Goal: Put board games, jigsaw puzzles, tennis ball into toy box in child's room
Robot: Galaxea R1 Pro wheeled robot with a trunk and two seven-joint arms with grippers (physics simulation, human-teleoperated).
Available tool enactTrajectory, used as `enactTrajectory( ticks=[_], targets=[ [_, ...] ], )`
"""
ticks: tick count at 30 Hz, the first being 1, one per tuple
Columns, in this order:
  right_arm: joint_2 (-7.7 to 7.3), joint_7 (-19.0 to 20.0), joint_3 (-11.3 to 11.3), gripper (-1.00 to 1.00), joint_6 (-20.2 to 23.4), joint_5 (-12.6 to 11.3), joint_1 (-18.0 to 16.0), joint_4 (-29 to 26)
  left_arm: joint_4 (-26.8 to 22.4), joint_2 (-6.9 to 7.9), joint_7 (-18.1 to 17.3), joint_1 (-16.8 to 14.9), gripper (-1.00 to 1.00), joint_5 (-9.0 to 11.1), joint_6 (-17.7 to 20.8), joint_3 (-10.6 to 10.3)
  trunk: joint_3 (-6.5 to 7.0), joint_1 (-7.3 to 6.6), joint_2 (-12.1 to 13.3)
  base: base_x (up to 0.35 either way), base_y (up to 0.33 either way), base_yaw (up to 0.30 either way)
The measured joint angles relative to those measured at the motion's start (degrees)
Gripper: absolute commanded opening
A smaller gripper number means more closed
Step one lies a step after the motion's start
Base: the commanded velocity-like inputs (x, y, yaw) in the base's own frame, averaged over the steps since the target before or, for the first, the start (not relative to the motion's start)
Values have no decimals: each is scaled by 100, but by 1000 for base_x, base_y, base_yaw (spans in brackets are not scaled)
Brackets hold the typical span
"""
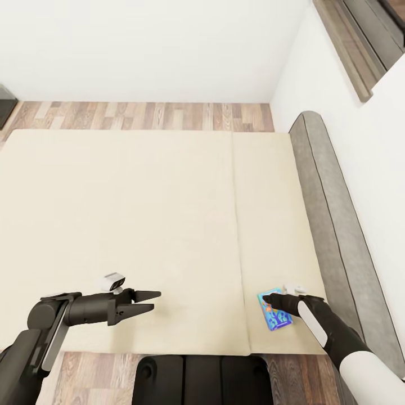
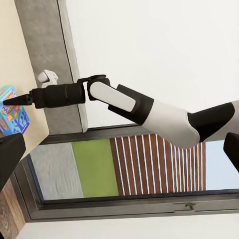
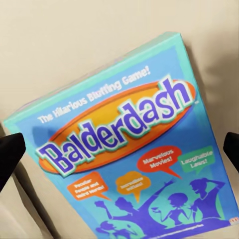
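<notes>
Blue "Balderdash" board game (image 1: 275, 311) lies flat on bed (image 1: 140, 225), near its front-right corner.

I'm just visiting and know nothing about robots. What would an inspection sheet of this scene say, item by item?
Surface: large cream bed, one seam splitting it into two sections.
Job's things: one blue board game titled "Balderdash" lying flat near the bed's front edge, on the narrower section.
Clutter: nothing seen.
Grippers: left gripper open, above bare mattress, holding nothing; right gripper over the game box, fingers spread either side of it in the right wrist view, contact cannot be told.
Cables: nothing seen.
Surroundings: grey padded headboard beside the bed, white walls, wood plank floor, a window in the left wrist view.
</notes>
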Motion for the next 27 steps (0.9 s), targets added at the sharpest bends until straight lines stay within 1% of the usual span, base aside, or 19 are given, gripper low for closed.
enactTrajectory(
  ticks=[15, 21, 27],
  targets=[
    [9, 6, 8, 100, 54, -8, 0, -5, 0, 0, 0, 0, 100, 0, 0, 0, 7, 0, 0, 0, 0, 0],
    [10, 7, 5, 100, 223, -3, 0, -5, 0, 0, 0, 0, 100, 0, 0, 0, 7, 0, 0, 0, 0, 0],
    [10, 1, 4, 100, 271, 4, 0, 0, 0, 0, 0, 2, 100, 0, 0, -4, 7, 0, 0, 0, 0, 0]
  ],
)
